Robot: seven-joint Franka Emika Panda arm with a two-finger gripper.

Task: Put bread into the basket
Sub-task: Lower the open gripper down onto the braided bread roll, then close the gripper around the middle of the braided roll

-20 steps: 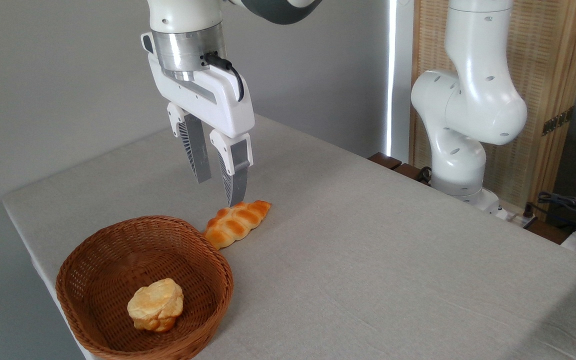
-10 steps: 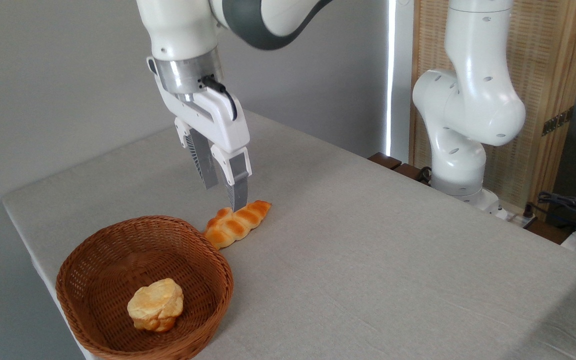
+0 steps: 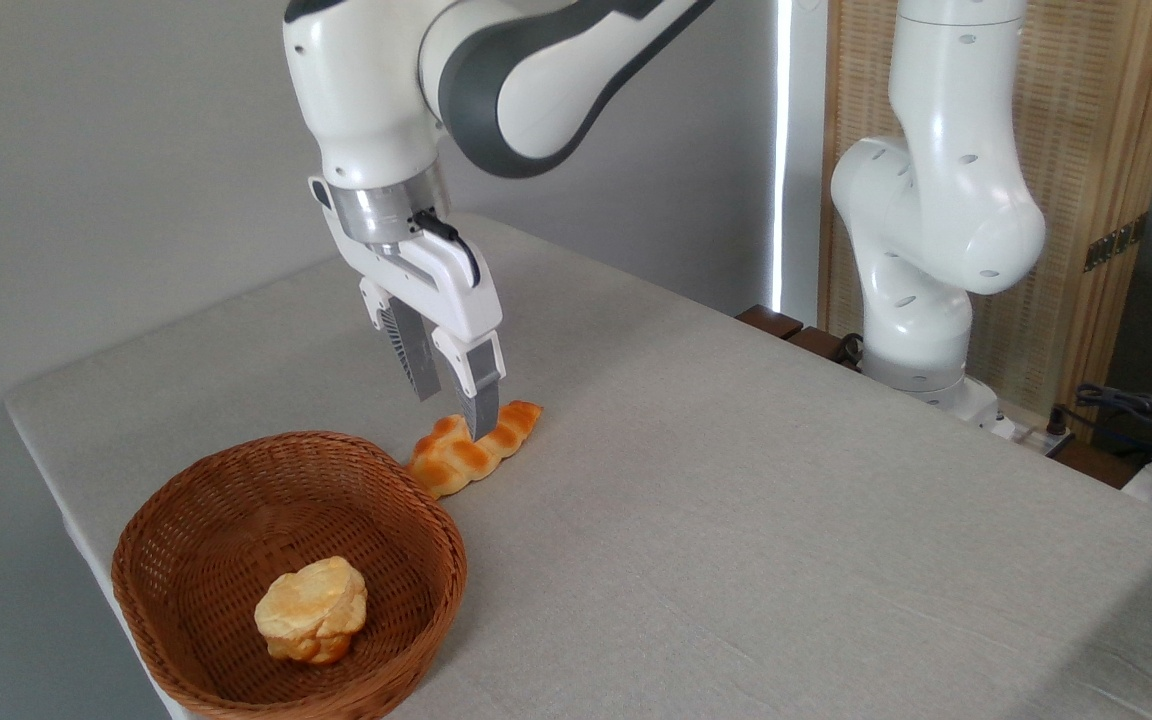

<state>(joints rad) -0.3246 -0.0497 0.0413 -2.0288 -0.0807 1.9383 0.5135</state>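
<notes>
The gripper (image 3: 454, 418) has been coming down since 1 second ago and is now hanging right over the bread (image 3: 474, 449), its jaws spread with 1 fingertip overlapping the loaf's top. The bread is lying on the table (image 3: 736, 520), just beside the basket (image 3: 236, 500), which is holding 1 pale bun (image 3: 312, 609).

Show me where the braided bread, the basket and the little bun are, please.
braided bread (image 3: 456, 462): fixed camera view, on the loaf's glazed top near its middle.
basket (image 3: 441, 520): fixed camera view, on the braided rim at its right side.
bun (image 3: 312, 608): fixed camera view, on the bun's pale top, inside the basket.
</notes>
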